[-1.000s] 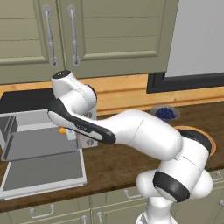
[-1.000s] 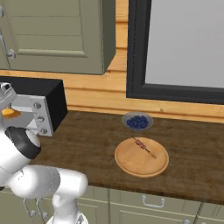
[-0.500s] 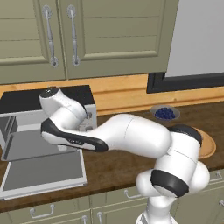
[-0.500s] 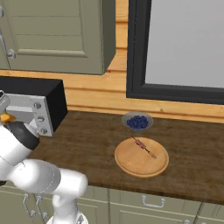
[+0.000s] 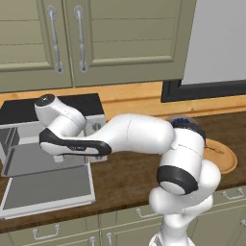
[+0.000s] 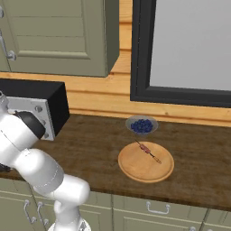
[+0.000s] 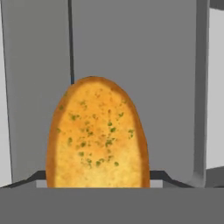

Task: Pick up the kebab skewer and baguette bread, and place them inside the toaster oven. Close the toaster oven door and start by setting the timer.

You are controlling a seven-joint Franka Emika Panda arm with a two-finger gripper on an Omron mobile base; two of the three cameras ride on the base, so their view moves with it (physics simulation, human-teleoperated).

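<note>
Baguette bread (image 7: 97, 135), a small oblong golden yellow-orange loaf flecked with green: in the hand view it stands close before the camera against flat grey panels, its lower end hidden behind the grey band of the gripper's body. The finger tips cannot be made out there, so whether the gripper is clamped on the loaf, apart or together cannot be told.

Left base view: the white arm reaches across to the left, its hand in front of the mouth of the boxy silver toaster oven with black top (image 5: 29, 111). The gripper itself is hidden behind the wrist. The toaster oven door (image 5: 48, 189), a wide grey glass panel in a silver frame, lies dropped open and flat toward the counter edge. Two of the oven's knobs show just right of the arm; the rest of that panel is covered.

Right base view: gives what the other two do not. The round wooden plate (image 6: 131, 168) sits on the dark wooden counter, and the kebab skewer (image 6: 147, 151), a thin stick with small reddish-brown chunks, lies aslant on it. Just behind the plate is a small grey bowl of blueberries (image 6: 141, 125). The oven is cut off at the left edge, its black side and silver knob panel showing.
</note>
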